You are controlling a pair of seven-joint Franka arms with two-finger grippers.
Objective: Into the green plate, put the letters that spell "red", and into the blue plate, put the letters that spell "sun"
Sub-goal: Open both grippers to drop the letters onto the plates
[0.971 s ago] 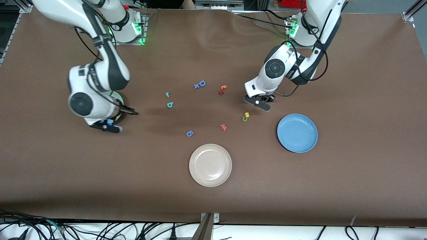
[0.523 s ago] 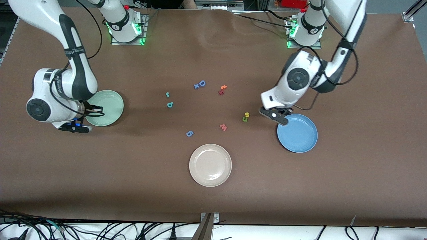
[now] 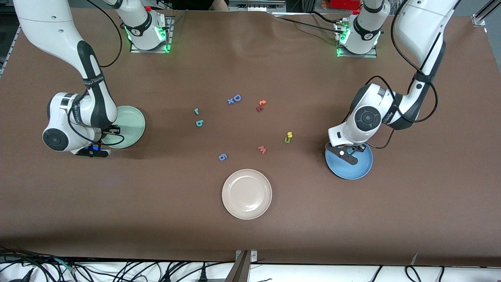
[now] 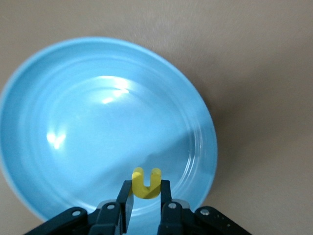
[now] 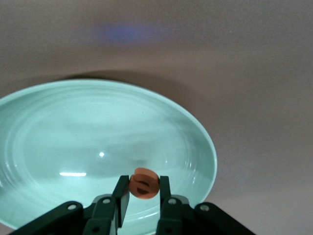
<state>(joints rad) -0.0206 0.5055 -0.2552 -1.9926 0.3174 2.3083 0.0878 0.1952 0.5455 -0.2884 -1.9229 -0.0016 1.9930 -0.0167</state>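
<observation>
Your left claw point(image 4: 145, 196) pinches the yellow "n" point(image 4: 145, 182) over the blue plate point(image 4: 73, 122) near its 12 o'clock rim, while your right claw point(image 5: 143, 198) clamps the orange "e" point(image 5: 144, 184) above the green plate point(image 5: 73, 137), inside its rim.

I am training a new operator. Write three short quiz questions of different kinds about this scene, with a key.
1. True or false: the left gripper holds a yellow letter over the blue plate.
2. What does the right gripper hold over the green plate? A) a teal letter B) an orange letter C) nothing
3. Fill in: the plate nearest the front camera, with nothing in it, is the ____ plate.

Key: 1 true; 2 B; 3 cream
</observation>
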